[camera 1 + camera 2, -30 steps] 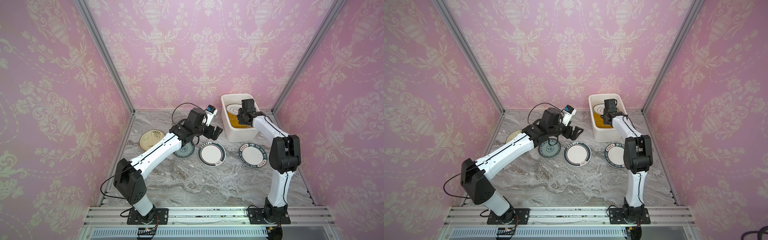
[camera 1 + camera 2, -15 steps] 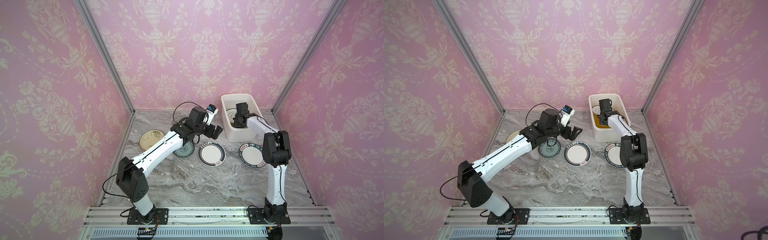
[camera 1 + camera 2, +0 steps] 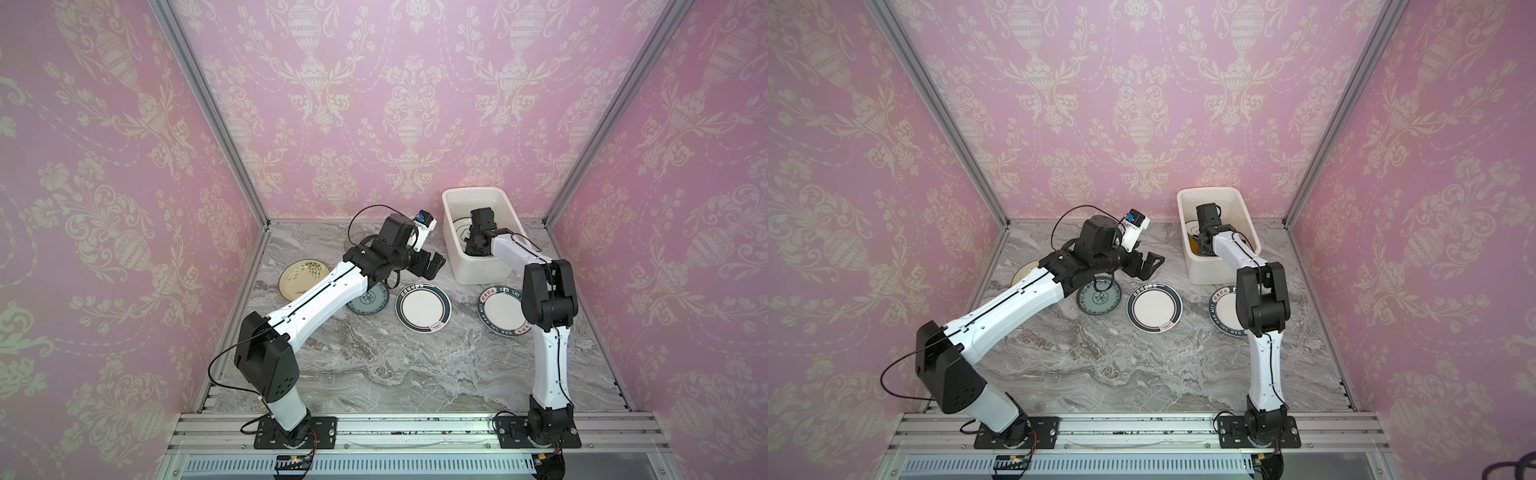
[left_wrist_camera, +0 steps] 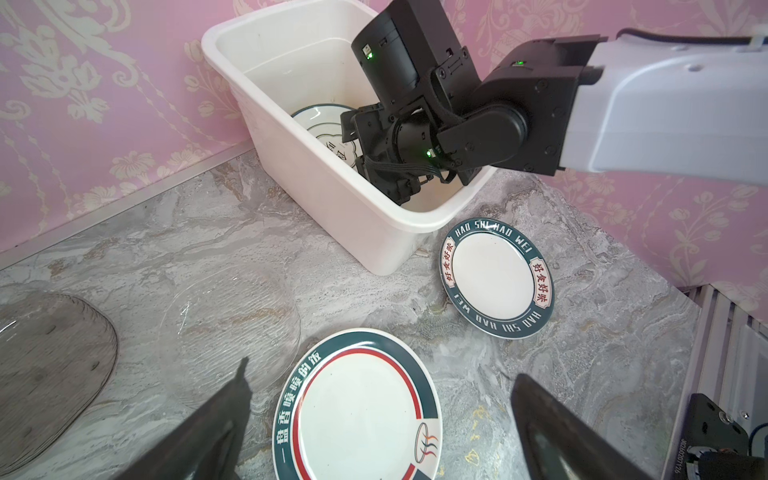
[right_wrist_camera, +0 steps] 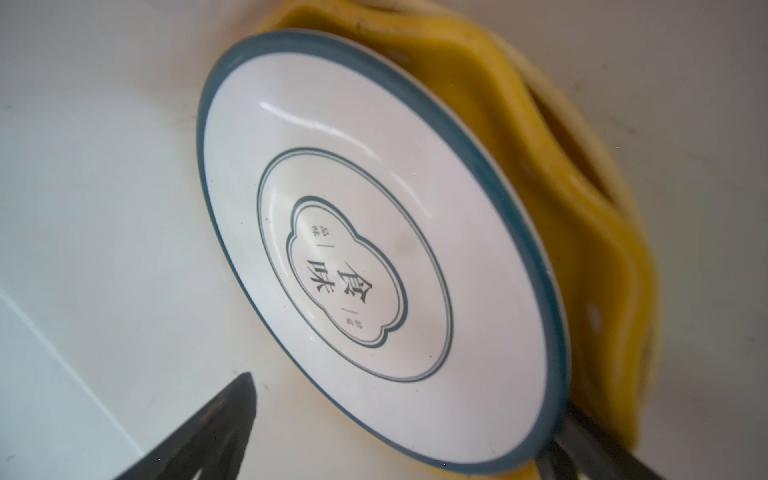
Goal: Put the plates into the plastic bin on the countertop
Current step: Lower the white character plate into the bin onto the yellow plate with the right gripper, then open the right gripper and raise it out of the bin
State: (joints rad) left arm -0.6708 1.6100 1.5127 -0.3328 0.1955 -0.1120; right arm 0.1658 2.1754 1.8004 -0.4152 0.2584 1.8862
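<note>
Right claw [image 5: 407, 399] sat deep in plastic bin [image 3: 478, 270], fingers spread apart. White dark-rimmed plate [image 5: 353, 257] stood tilted inside bin, leaning on orange scalloped plate [image 5: 561, 187]. One finger lay behind its rim; contact possible there, hard to tell. Left claw [image 3: 432, 266] was spread wide and empty above worktop [image 3: 374, 365], near bin. Flat on worktop: red-ringed plate [image 3: 423, 307], lettered plate [image 3: 500, 309], teal plate [image 3: 372, 301], cream sprig plate [image 3: 301, 276], clear glass plate [image 4: 228, 328], smoky glass plate [image 4: 50, 365].
</note>
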